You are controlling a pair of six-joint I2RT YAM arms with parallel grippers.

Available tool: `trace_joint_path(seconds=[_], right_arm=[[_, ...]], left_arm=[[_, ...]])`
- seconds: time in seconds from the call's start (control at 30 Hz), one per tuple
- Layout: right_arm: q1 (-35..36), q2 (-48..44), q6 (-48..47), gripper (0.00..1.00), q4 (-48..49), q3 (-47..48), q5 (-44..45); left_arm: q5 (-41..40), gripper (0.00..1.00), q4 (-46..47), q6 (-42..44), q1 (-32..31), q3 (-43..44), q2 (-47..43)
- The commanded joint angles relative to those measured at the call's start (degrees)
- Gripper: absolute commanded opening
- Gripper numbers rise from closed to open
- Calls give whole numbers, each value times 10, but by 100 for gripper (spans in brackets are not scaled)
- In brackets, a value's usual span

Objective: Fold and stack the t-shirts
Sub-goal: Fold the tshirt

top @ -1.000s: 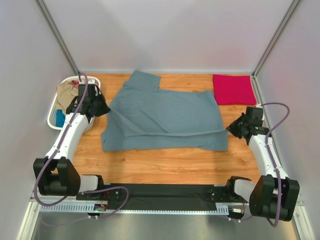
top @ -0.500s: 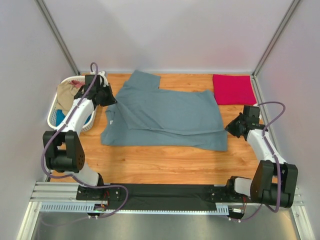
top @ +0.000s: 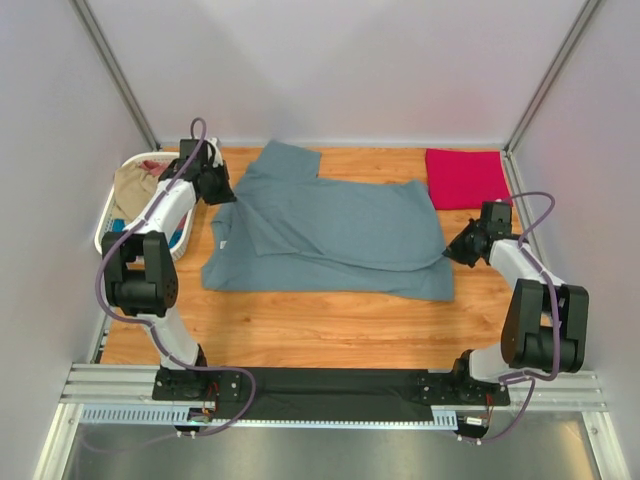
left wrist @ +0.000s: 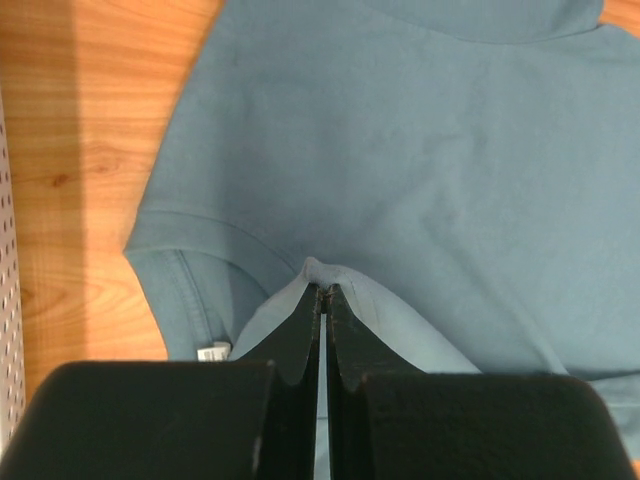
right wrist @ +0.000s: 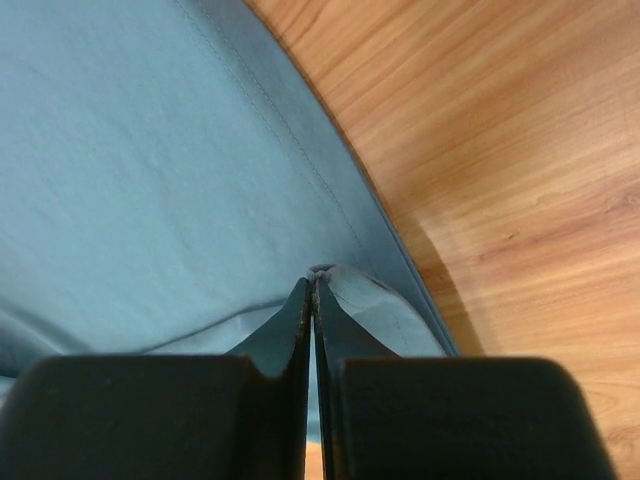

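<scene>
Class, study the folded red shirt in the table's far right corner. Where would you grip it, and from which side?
Probably its near edge, coming from the near side. The red shirt lies flat, folded square, with its far and right edges close to the walls. The right gripper is nearest but is shut on the blue shirt.

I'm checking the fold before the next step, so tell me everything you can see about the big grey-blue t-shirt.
The grey-blue t-shirt is plain, soft-looking slate fabric. It lies mostly flat across the middle of the wooden table, with one layer folded over and a sleeve pointing toward the far edge. The left wrist view shows a stitched hem band and a small white label. The left gripper is shut on a pinch at its left edge, the right gripper on a pinch at its right edge.
</scene>
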Motion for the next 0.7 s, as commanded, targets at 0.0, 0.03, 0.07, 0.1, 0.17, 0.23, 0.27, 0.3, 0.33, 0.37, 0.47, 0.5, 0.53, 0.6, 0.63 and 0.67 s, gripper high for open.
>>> trace_joint_path(seconds=[0.0, 0.03, 0.07, 0.1, 0.17, 0.23, 0.27, 0.3, 0.33, 0.37, 0.47, 0.5, 0.53, 0.6, 0.63, 0.67], right_arm=[[1, 11, -20, 0, 14, 39, 9], [1, 14, -20, 0, 11, 43, 16], [1, 16, -21, 0, 8, 45, 19], [1, 22, -20, 0, 7, 49, 21], [1, 25, -18, 0, 12, 49, 18], [1, 32, -14, 0, 12, 51, 15], [1, 35, -13, 0, 17, 52, 13], [1, 37, -13, 0, 18, 52, 11], [1, 40, -12, 0, 20, 54, 10], [1, 42, -12, 0, 22, 57, 10], [1, 45, -13, 0, 13, 69, 13], [1, 44, -13, 0, 12, 72, 14], [1, 44, -13, 0, 12, 74, 13], [1, 43, -12, 0, 13, 79, 12], [1, 44, -10, 0, 14, 79, 11], [1, 46, -8, 0, 18, 82, 11]], left_arm=[[3, 0, 1, 19, -1, 39, 16], [1, 0, -4, 20, -1, 45, 20], [-5, 0, -16, 21, -1, 50, 31], [-7, 0, -19, 22, -1, 61, 36], [-4, 0, -25, 26, -1, 69, 50], [-4, 0, -27, 26, -2, 80, 61], [-3, 0, -30, 26, -2, 84, 65], [-3, 0, -33, 25, -2, 92, 68], [-14, 0, -36, 23, -2, 96, 74], [-21, 0, -46, 21, -3, 104, 77], [-61, 0, -77, 13, -4, 117, 87], [-72, 0, -83, 11, -4, 122, 88], [-88, 0, -89, 10, -4, 122, 87], [-102, 0, -93, 9, -4, 123, 85], [-106, 0, -96, 9, -4, 124, 87], [-106, 0, -99, 10, -4, 124, 87]])
